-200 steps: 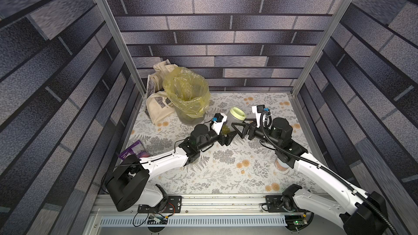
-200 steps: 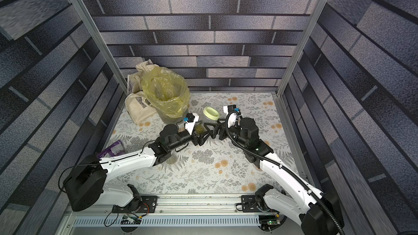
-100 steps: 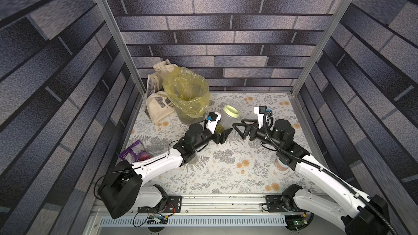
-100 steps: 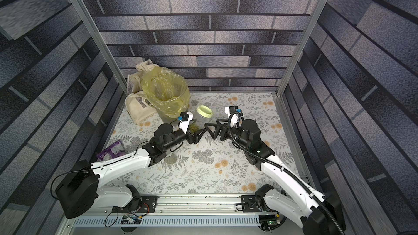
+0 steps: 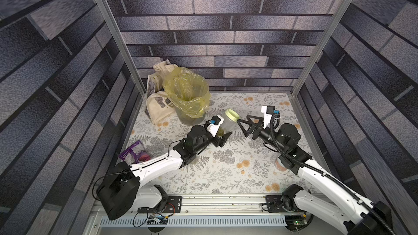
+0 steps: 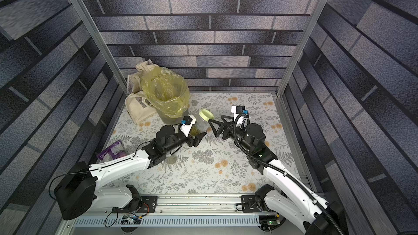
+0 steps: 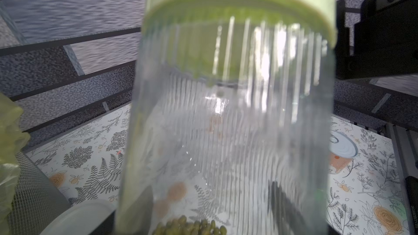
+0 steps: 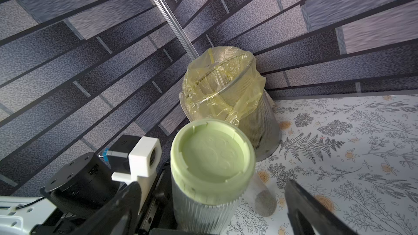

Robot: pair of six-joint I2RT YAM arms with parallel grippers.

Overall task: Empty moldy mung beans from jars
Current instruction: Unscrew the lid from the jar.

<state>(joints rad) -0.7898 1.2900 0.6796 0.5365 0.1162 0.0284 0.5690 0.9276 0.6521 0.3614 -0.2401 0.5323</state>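
The mung beans are a small olive-green heap at the closed end of the jar, a ribbed clear one with its pale green lid still on; most of the jar looks empty above them. The jar is just beside the bin, off the table and leaning with its lid end away from the bin; the left gripper grips it low on the body, one finger on each side. The right gripper is on the far side of the jar from the bin, just beside the lid, jaws spread wide and holding nothing; neither jaw appears to touch the lid. A pinkish can stands well apart from the bin and plays no part.

The step in hand looks like opening this jar. The next move probably calls for the right jaws to straddle the lid's rim squarely, close and twist while the left gripper resists the turn; only then can the jar be tipped over the bin's yellow-lined mouth.
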